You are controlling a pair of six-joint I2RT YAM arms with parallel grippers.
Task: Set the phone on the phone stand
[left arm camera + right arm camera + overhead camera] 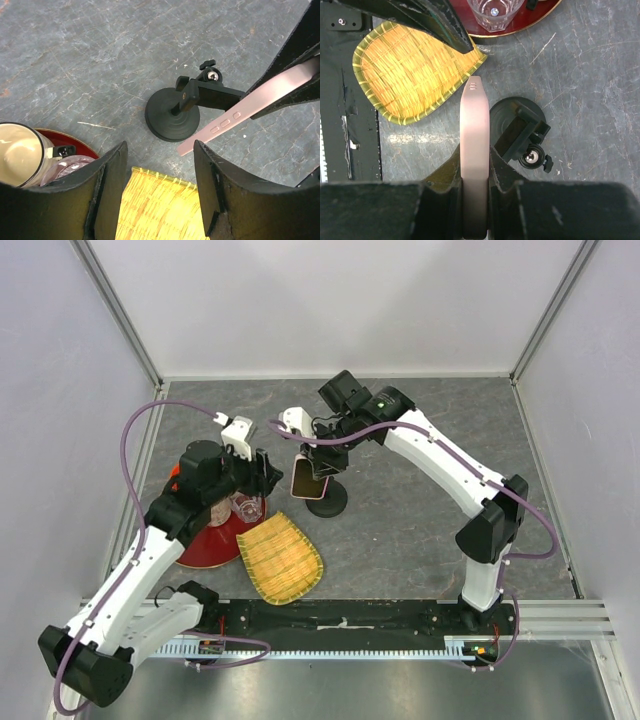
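My right gripper point(474, 167) is shut on the phone point(474, 125), gripping its flat faces so the pink case edge faces the wrist camera. The phone point(306, 480) hangs tilted just left of the phone stand point(330, 498), next to its clamp bracket point(522, 131); I cannot tell whether they touch. The stand's round black base point(172, 117) rests on the grey table. My left gripper point(160, 150) stands open with nothing between its fingers, a short way left of the stand, and the phone's pink edge point(250, 102) crosses that view's upper right.
A yellow woven bamboo tray point(281, 558) lies in front of the stand, under my left fingers point(112, 190). A red plate point(205, 545) with a clear glass point(247, 508) and a cream cup point(20, 152) sits to the left. White walls enclose the table.
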